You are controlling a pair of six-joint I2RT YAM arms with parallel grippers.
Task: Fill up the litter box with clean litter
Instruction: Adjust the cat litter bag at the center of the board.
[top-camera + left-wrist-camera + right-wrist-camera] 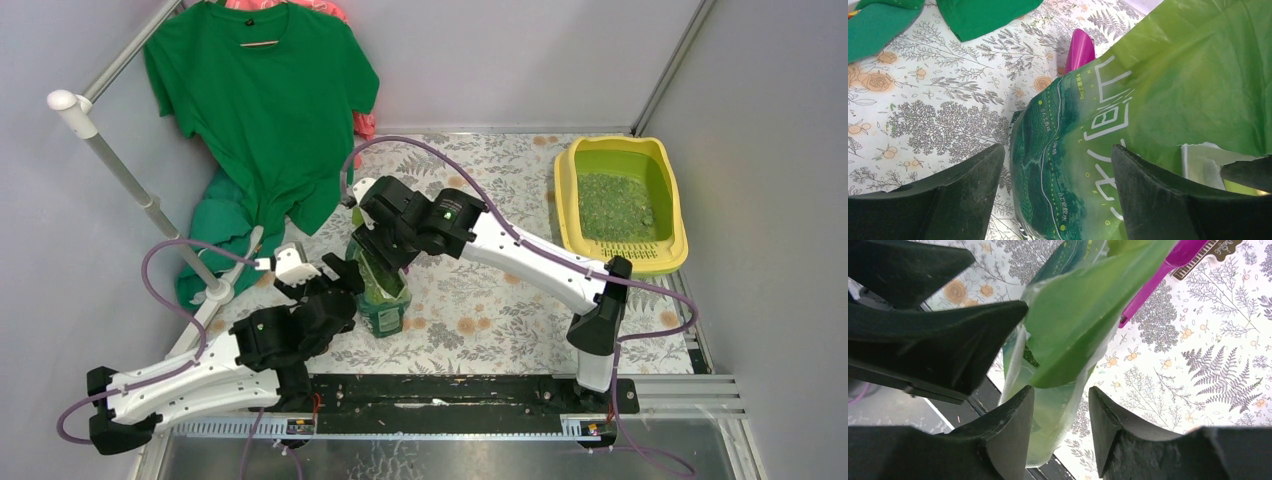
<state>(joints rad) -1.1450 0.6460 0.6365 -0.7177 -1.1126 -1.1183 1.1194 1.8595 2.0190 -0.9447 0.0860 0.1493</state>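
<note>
2 wrist views show purple scoop [1079,50]; only top shows litter box [640,260].

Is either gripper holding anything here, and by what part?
Nothing looks gripped. The left gripper stands open around the side of the bag; the right gripper is open around its top flap.

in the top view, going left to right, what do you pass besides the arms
white pole → green t-shirt → green bag → litter box
</note>
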